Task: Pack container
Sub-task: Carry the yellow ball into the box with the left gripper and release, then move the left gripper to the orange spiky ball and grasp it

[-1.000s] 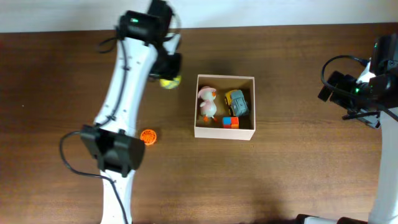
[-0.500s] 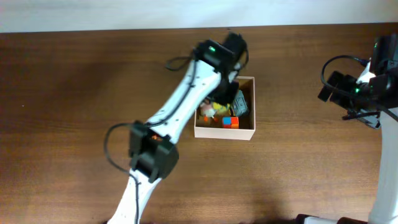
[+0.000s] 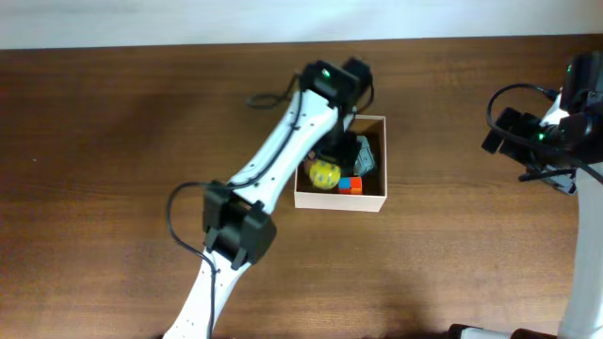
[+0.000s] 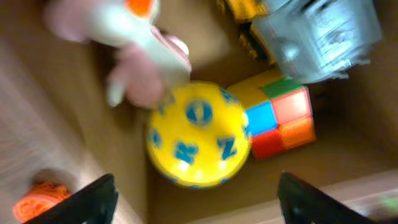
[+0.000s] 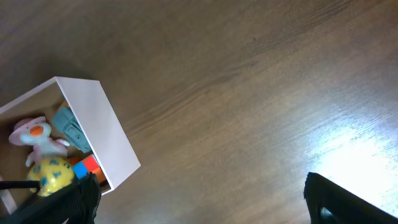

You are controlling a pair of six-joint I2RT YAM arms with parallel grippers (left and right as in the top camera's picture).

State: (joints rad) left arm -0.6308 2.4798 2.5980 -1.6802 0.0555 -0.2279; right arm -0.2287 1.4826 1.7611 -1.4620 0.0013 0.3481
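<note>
The container (image 3: 339, 201), a shallow cream-walled box with a brown inside, stands mid-table. In it lie a yellow ball with blue marks (image 3: 325, 175), a multicoloured cube (image 3: 350, 185) and a grey-blue toy car (image 3: 364, 156). My left gripper (image 3: 340, 153) hangs over the box, open. In the left wrist view the left gripper (image 4: 199, 208) stands wide above the ball (image 4: 199, 134), which lies free beside a pink-and-white duck (image 4: 134, 43) and the cube (image 4: 283, 121). My right gripper (image 5: 202, 205) is open over bare wood, far right of the box (image 5: 106, 130).
An orange toy (image 4: 40, 199) lies on the table outside the box's left wall; the left arm covers it in the overhead view. The right arm (image 3: 551, 132) stays near the table's right edge. Dark wood surrounds the box.
My left gripper carried the yellow ball from left of the box to over it, then opened; the ball now lies in the box. The right arm has not moved.
</note>
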